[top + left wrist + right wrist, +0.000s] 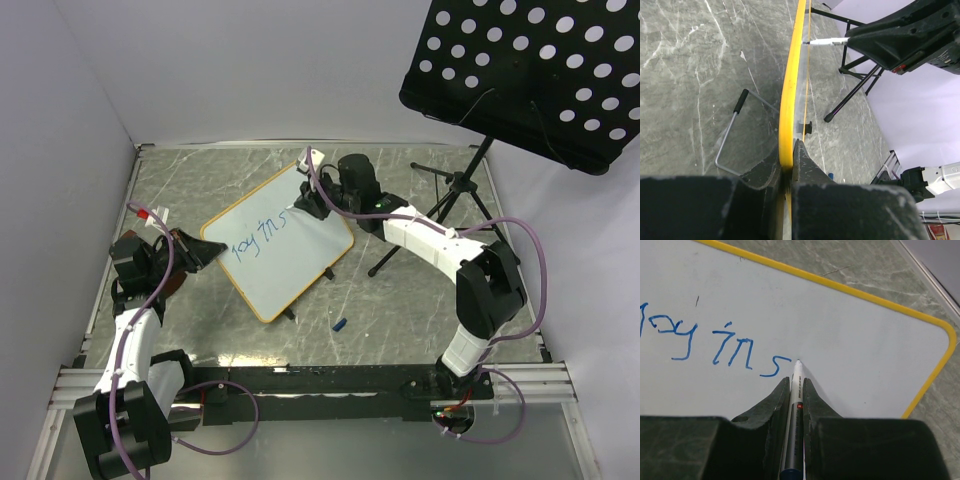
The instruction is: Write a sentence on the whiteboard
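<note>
grey marble table (420,300), whiteboard (300,262) propped at its centre. left gripper (788,154) pinches the whiteboard's left frame edge. right gripper (797,384), over its upper part, jaws clamped on marker (797,371). sentence (715,342) reads "joy in s". judged mid-writing; next stroke needs light contact, moving right.

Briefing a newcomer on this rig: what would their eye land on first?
The whiteboard mid-table, blue writing reading roughly "joy in s". The right gripper holds a marker at the last letter; the left gripper clamps the board's edge. A black perforated panel looms top right.
</note>
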{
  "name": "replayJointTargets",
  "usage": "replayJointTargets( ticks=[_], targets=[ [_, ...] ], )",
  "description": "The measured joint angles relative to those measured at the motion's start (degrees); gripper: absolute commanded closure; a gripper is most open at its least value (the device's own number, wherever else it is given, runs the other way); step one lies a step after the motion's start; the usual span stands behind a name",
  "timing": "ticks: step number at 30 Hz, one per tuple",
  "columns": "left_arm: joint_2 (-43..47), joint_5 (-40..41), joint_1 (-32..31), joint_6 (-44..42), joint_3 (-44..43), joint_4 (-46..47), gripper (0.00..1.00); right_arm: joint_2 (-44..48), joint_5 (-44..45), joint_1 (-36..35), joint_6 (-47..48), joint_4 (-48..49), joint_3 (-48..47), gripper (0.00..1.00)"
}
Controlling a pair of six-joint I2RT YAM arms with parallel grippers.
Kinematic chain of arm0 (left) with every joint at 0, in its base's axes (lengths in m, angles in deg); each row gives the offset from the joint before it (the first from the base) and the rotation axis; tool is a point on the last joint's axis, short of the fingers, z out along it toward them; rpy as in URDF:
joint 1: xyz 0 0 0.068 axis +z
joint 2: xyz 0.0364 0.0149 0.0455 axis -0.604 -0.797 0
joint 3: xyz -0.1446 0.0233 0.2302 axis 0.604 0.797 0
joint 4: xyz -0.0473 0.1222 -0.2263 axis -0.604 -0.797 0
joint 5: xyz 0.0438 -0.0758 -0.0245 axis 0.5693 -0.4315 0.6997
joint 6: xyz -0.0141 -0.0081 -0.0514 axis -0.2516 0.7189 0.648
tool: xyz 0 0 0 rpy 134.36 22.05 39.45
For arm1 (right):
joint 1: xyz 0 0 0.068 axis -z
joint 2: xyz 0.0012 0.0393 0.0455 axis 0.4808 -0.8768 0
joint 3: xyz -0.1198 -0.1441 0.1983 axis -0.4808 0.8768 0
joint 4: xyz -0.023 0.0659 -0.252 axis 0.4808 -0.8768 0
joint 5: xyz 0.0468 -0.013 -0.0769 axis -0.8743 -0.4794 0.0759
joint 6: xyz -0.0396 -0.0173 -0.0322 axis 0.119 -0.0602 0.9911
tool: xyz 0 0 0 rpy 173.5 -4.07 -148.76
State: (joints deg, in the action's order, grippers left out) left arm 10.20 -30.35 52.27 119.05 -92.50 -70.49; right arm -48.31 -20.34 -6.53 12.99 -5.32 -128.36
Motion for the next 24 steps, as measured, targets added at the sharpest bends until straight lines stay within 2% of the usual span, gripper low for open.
replayJointTargets(
  ticks=[24],
  targets=[
    [-0.4, 0.2, 0.0, 0.3, 0.0, -0.1, 0.99, 2.4, -2.7, 0.0, 1.0, -0.3, 6.5, 1.0]
  ],
)
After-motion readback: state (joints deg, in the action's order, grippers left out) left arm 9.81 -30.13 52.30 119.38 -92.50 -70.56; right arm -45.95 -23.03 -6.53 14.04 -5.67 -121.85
